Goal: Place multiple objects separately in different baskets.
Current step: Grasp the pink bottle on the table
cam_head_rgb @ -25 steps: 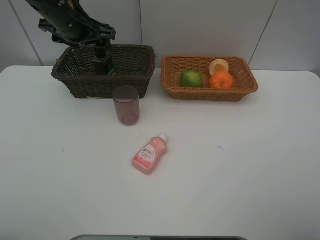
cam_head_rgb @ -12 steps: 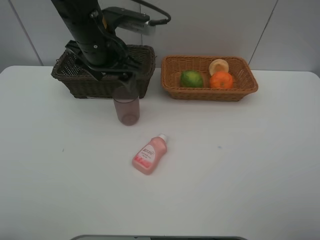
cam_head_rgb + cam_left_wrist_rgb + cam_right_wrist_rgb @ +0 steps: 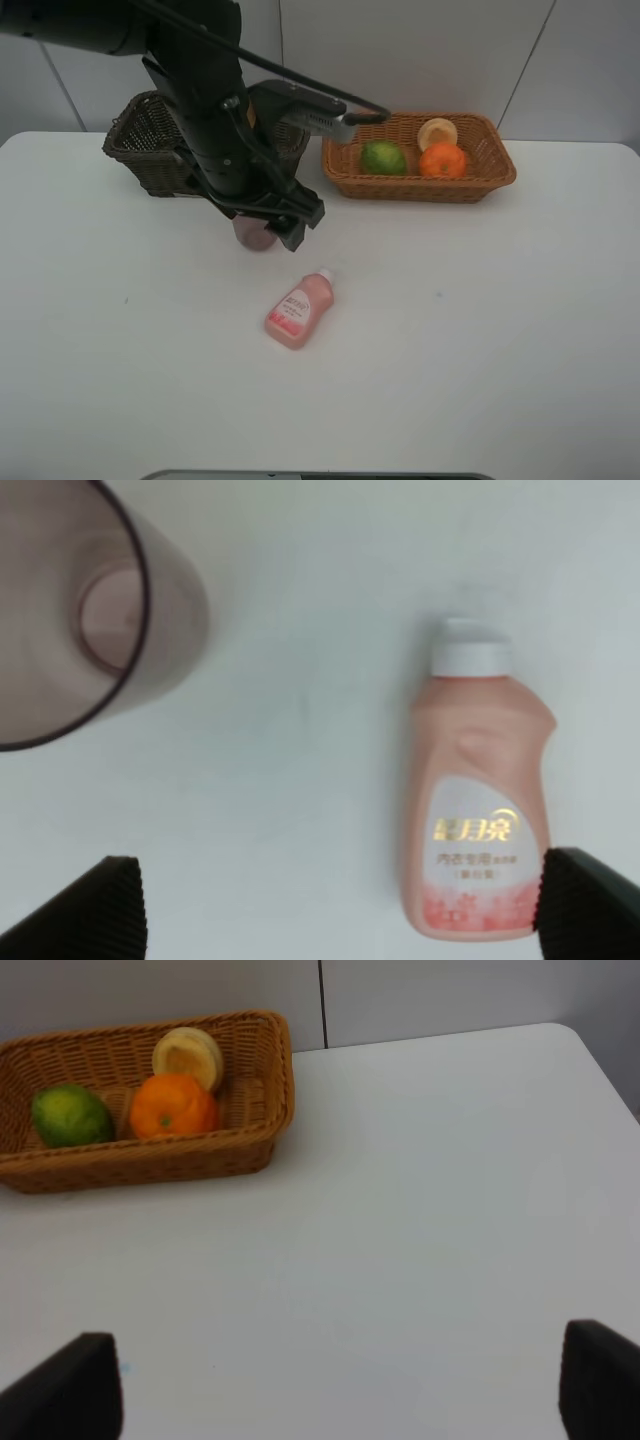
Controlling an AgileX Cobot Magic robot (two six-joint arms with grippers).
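Jaws wide apart and empty on both: left gripper (image 3: pixel 345 912) hangs above the lying pink bottle (image 3: pixel 480 810) and upright mauve cup (image 3: pixel 70 610), right gripper (image 3: pixel 330 1390) over bare table (image 3: pixel 430 1210). Orange (image 3: pixel 172 1105), green citrus (image 3: pixel 70 1115) and yellowish fruit (image 3: pixel 188 1057) sit in the tan basket (image 3: pixel 150 1165).

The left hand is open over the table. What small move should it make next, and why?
Probably shift the open left hand sideways until it is centred over the pink bottle, before lowering. The bottle lies flat on the table, off toward one fingertip rather than midway, and the cup stands apart from it.
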